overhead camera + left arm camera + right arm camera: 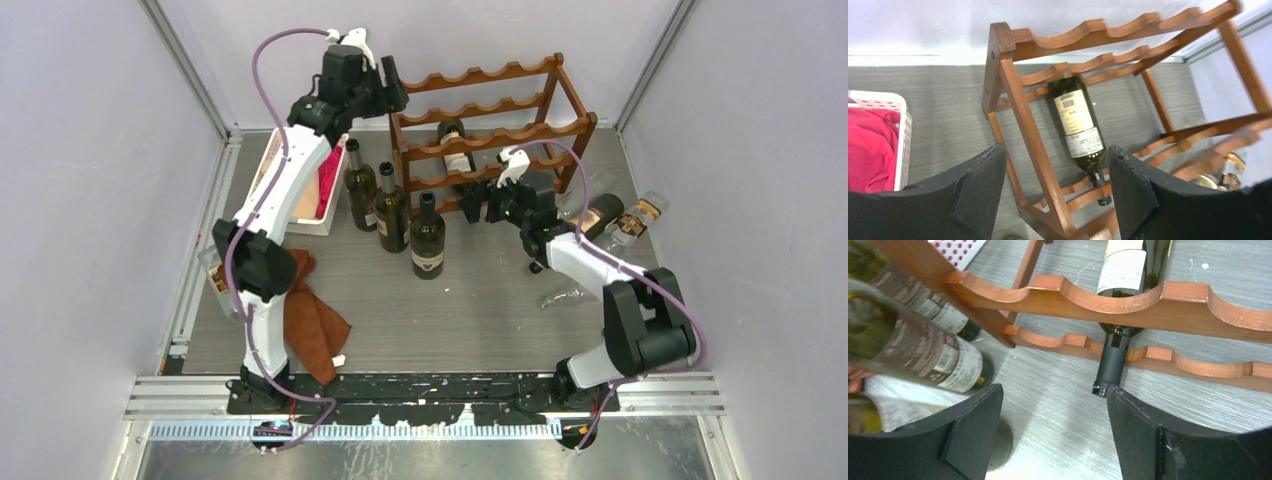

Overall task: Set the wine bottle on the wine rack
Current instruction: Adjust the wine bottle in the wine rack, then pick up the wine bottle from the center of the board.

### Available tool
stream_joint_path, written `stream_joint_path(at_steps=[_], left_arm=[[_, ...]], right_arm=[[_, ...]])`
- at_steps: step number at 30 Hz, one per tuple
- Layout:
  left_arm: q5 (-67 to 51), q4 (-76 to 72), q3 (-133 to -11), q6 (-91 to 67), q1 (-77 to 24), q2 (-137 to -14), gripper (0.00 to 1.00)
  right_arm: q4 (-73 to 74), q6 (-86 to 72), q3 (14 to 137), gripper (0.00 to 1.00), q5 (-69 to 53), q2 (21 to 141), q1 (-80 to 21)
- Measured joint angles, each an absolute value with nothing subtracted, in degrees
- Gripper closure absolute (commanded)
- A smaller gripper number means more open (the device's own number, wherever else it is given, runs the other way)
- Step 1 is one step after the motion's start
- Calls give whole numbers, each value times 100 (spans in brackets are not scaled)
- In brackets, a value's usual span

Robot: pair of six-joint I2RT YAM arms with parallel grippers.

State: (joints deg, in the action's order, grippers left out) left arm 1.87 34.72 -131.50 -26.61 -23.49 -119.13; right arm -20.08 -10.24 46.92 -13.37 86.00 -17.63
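The dark reddish-brown wine rack [497,125] stands at the back of the table. One dark wine bottle [456,150] with a white label lies in a lower tier, neck toward the front. My left gripper [393,86] hovers at the rack's upper left end, open and holding nothing. In the left wrist view its gripper [1055,195] looks down on the rack's end post [1020,110] and the bottle [1078,125]. My right gripper [482,206] is low in front of the rack, open and holding nothing. In the right wrist view the gripper [1053,435] sits just short of the bottle's neck [1110,365] and the scalloped rail [1088,300].
Three dark bottles [391,208] stand upright left of the rack. A white basket [325,222] with red cloth sits at the far left. Clear bottles [612,215] lie right of the rack. A brown cloth [312,318] lies by the left arm.
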Motion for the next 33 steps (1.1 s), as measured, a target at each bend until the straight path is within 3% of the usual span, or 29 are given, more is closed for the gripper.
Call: stream_joint_path(at_steps=[14,21,27,33], left_arm=[[-1531,2062,-10665,-2526,-2228,-9214,15],[-2307,1155,-8685,-2526,-2161,-7675,11],[-2816,49,-6641,-2779,-2161,-6143,11],[-2963,-714,-4786,-3166,-2161,-4851,10]], right_arm=[[204,233,4869,10,-2783,6506,-1509],[2021,1573,5596,0,-3852,6036,-1476],[3326,3048,5900,0,-4847,5699,-1476],[3653,3719,5905,0,-5380,5581,-1505]])
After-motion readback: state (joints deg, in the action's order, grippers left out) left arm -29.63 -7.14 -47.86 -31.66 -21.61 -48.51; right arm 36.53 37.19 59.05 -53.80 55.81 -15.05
